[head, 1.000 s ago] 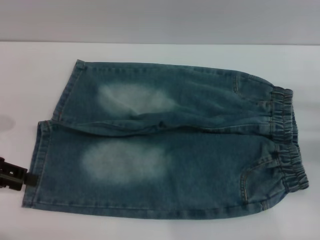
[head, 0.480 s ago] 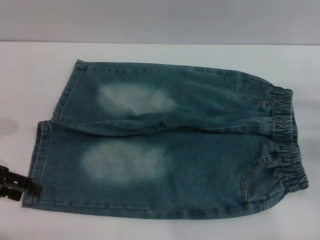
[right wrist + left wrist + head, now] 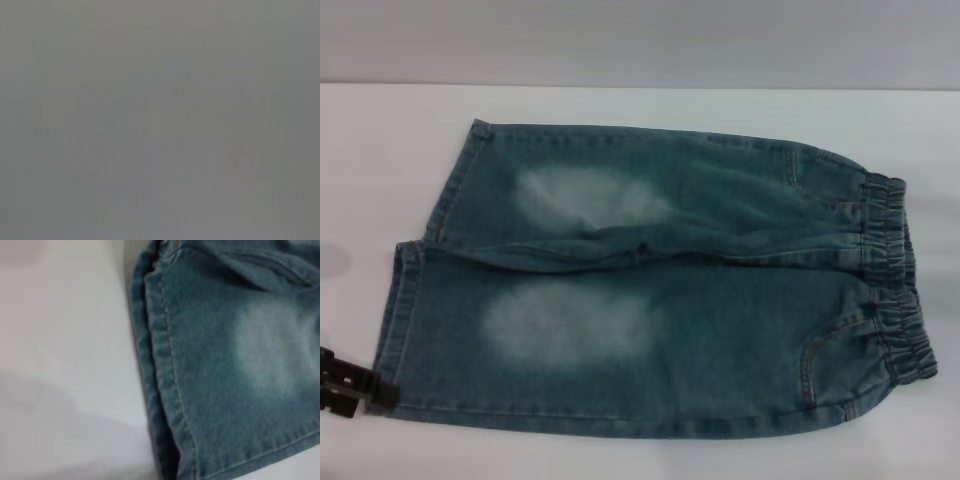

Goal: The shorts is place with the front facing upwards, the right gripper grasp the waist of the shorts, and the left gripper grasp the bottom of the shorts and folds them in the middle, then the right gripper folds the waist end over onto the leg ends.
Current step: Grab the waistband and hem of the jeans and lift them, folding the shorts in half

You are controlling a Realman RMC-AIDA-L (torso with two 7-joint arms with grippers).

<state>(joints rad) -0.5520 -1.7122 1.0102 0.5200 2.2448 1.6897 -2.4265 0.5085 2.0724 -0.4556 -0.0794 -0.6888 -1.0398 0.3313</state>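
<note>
Head view shows my left tool (image 3: 355,382) low at the near left edge, just beside the near corner of the shorts (image 3: 660,300). Only a bit of its black body shows, so I cannot tell if its fingers are open or closed. It looks to be touching the near hem (image 3: 388,320) or almost touching it, and I cannot tell which.

My right tool is not in any picture. My right wrist view is all plain grey.

My shorts lie flat on the white counter (image 3: 380,150), front side up. The two legs point to my left and the waist (image 3: 895,280) is at my right. The near leg has a pale patch (image 3: 565,325) in its middle. The far leg has a pale patch (image 3: 585,195) too. A fold line runs between the two legs. The waist band is dark and puckered, with curved pocket seams next to it.

My left wrist view looks down on the hem (image 3: 160,365) up close. Its edge is thick, with a row of tan thread. White counter (image 3: 65,365) lies beside it.
</note>
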